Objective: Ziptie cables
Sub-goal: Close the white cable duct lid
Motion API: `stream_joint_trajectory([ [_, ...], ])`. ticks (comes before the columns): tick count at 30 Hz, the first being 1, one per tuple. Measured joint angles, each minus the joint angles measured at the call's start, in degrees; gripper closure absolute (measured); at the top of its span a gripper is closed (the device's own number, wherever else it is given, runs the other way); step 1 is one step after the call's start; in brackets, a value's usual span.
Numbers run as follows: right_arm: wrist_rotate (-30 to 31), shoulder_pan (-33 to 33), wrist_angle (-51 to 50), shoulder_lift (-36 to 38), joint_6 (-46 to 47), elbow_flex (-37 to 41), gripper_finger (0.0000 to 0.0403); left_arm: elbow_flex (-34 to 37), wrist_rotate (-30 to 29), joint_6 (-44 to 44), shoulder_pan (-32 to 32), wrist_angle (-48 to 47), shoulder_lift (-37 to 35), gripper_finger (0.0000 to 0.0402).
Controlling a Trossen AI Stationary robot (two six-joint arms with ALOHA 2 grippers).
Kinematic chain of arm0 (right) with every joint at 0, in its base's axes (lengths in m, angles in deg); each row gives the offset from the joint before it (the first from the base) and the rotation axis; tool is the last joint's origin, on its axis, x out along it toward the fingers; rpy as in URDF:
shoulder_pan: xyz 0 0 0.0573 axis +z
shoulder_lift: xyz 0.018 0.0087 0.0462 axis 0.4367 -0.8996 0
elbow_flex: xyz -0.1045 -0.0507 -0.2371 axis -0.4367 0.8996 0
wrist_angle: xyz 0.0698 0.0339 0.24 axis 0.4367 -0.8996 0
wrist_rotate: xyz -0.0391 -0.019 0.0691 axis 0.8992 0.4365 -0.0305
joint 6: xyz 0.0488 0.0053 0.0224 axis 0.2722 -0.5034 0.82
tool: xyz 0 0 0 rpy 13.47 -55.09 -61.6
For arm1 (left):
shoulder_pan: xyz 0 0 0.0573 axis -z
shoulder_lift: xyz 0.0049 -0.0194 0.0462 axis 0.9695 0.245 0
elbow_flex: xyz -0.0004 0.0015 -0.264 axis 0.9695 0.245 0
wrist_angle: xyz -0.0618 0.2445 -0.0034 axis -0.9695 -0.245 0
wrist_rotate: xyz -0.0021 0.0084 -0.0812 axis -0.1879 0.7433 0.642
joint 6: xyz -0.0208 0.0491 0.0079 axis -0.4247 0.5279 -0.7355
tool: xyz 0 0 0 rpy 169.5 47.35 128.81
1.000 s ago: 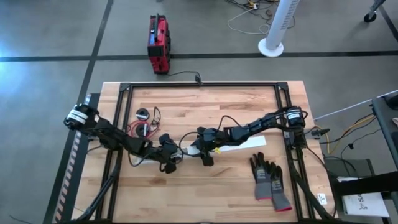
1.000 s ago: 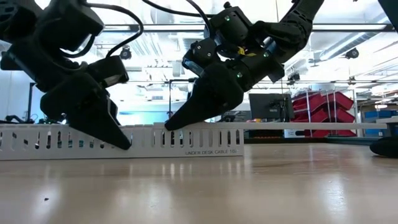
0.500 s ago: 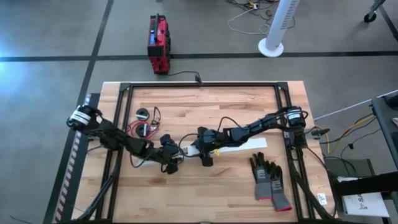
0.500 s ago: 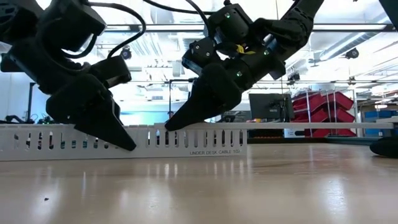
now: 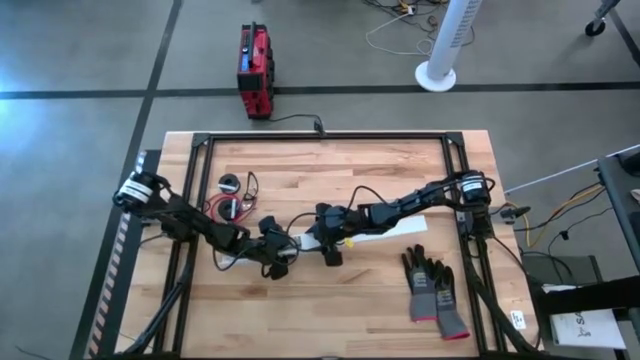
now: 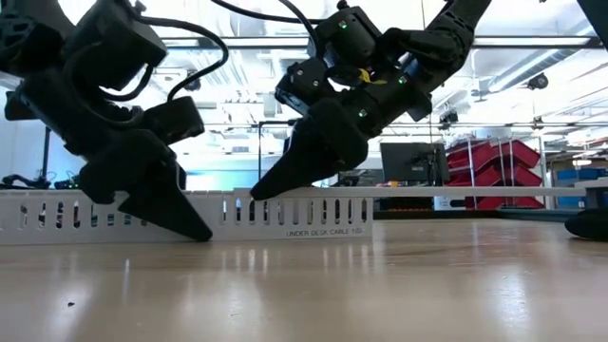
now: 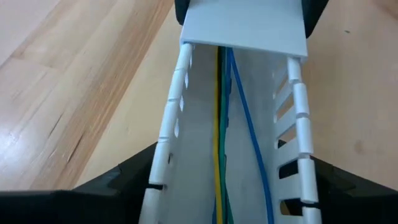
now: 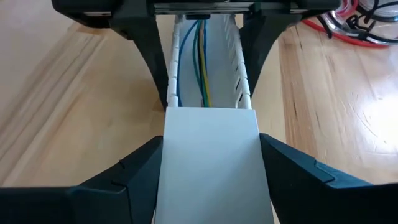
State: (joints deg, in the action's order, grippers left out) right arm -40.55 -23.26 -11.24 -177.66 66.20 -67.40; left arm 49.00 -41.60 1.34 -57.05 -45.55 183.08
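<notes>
Both grippers, left point(image 5: 275, 262) and right point(image 5: 330, 250), are being clamped astride the white tray point(image 5: 385, 235), risking its cover jamming on the wires point(image 7: 219, 124) inside.

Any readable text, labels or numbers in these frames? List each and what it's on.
"UNDER DESK CABLE" followed by three or four more characters too small to make out: printed on the side of the white slotted cable tray, low view.
Red box on the floor: no readable marking.
Paper at the high view's lower right: print too small to read.
</notes>
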Motion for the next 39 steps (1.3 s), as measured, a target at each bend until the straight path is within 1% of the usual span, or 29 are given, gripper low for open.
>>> stream_joint_trajectory([
  [6, -0.8, -0.31, -0.35, 0.04, -2.14, 0.2, 0.0183, 0.01, -0.39, 0.04, 0.46, 1.78, 2.9, 0.011],
  [8, -1.32, -0.4, -0.35, 0.1, -2.9, 0.44, 0.0182, 0.56, -0.53, 0.58, 0.92, 5.38, 3.94, 0.0109],
  [12, -3.29, -0.81, 0.46, 0.13, -2.61, 1.04, 0.0177, 2.73, -2.56, 2.28, 2.32, 15.58, 6.38, 0.0127],
  [16, -3.34, -0.95, 0.7, 0.17, -1.81, 1.22, 0.0183, 4.46, -5.82, 2.73, 2.78, 21.03, 7.79, 0.0144],
  [23, -3.39, -1.16, 0.93, 0.15, -0.3, 1.24, 0.0179, 4.57, -7.29, 2.55, 2.82, 20.61, 7.72, 0.0146],
  [25, -3.39, -1.16, 0.89, 0.15, -0.16, 1.26, 0.0179, 4.06, -6.2, 2.74, 2.78, 19.96, 7.19, 0.0145],
  [27, -3.4, -1.16, 0.88, 0.15, -0.02, 1.29, 0.0182, 3.76, -3.93, 5.39, 2.66, 19.28, 5.99, 0.0147],
  [28, -3.38, -1.16, 0.88, 0.15, 0.02, 1.32, 0.0183, 3.75, -3.77, 5.95, 2.63, 18.74, 4.98, 0.015],
  [34, -3.26, -1.16, 1.71, -0.01, 0.61, 1.54, 0.0179, 3.74, -2.39, 6.59, 2.71, 6.36, -3.01, 0.0175],
  [36, -3.31, -1.2, 1.66, 0.0, 0.48, 1.64, 0.0178, 3.77, -2.46, 6.43, 2.73, 4.14, -3.69, 0.018],
  [39, -3.33, -1.2, 1.43, 0.02, 0.21, 1.7, 0.0183, 4.04, -2.93, 6.23, 2.75, 4.64, -2.89, 0.0182],
])
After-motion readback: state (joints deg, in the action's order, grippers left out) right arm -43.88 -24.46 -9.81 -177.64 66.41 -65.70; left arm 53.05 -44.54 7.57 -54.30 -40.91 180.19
